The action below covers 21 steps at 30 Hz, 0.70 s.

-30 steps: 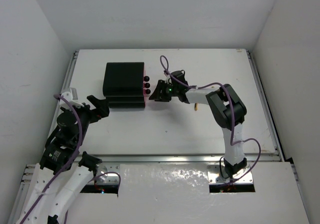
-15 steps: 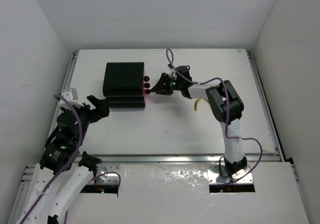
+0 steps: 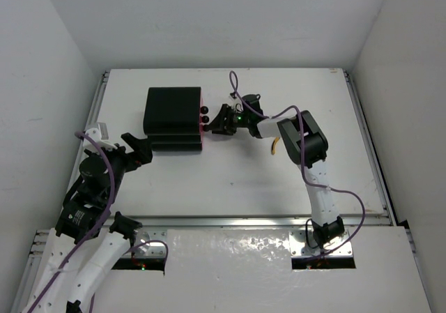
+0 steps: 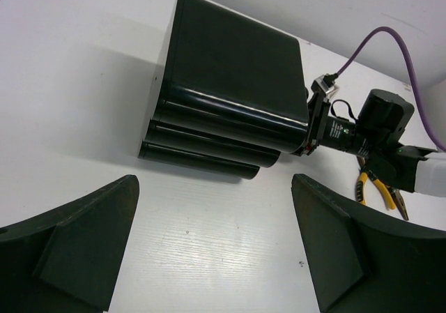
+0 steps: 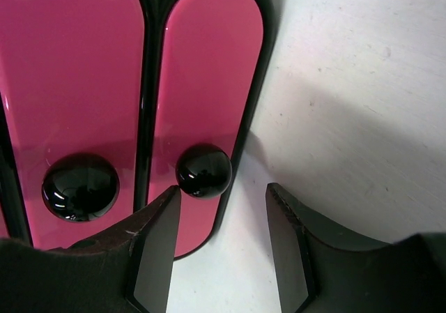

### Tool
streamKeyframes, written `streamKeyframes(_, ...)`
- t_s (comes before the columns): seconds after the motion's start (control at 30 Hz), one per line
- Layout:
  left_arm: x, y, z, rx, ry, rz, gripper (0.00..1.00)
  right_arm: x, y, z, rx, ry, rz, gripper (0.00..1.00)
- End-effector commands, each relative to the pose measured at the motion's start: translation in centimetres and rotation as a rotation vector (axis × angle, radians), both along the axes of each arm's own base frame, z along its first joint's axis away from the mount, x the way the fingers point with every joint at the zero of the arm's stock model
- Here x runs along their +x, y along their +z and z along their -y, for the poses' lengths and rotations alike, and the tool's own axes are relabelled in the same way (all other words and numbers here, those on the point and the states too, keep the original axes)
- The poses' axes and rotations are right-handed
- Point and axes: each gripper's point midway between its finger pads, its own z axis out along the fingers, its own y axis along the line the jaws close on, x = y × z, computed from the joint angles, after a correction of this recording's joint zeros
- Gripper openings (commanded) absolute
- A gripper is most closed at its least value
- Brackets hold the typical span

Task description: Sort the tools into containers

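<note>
The black chest (image 3: 173, 118) stands at the back left with its three drawers shut. Its pink drawer fronts (image 5: 209, 69) and round black knobs fill the left part of the right wrist view. My right gripper (image 3: 218, 123) is open right in front of the knobs. In its own view (image 5: 221, 208) one knob (image 5: 203, 171) sits just beyond the tip of the left finger (image 5: 155, 247), not between the jaws. A second knob (image 5: 80, 186) is to its left. My left gripper (image 3: 141, 150) is open and empty near the chest's near corner. Yellow-handled pliers (image 4: 380, 187) lie on the table behind the right wrist. A dark tool lies beside them.
The white table (image 3: 230, 180) has raised rails along its left, right and near edges. White walls close in on three sides. The right forearm (image 3: 268, 127) stretches from the table's middle right toward the chest, partly covering the pliers (image 3: 275, 146).
My right gripper has moved closer to the chest's knobs, and its elbow has swung left. The left arm has not moved.
</note>
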Motion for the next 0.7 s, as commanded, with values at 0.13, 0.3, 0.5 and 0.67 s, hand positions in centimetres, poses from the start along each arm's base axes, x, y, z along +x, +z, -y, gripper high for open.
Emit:
streamKeyframes(0.13, 0.4, 0.9, 0.6, -0.008, -0.023, 0.036, 0.89, 0.7, -0.9, -0.7, 0.042, -0.001, -0.006, 0.53)
streamKeyframes(0.3, 0.5, 0.9, 0.6, -0.006, -0.025, 0.035, 0.89, 1.1, -0.4, -1.4, 0.085, 0.018, -0.011, 0.43)
streamKeyframes(0.5, 0.5, 0.8, 0.6, -0.005, -0.025, 0.032, 0.89, 1.0, 0.6, -1.6, 0.107, 0.037, 0.025, 0.22)
streamKeyframes(0.67, 0.6, 0.8, 0.6, -0.004, -0.025, 0.029, 0.89, 0.3, 1.9, 0.0, 0.100, 0.027, 0.074, 0.20)
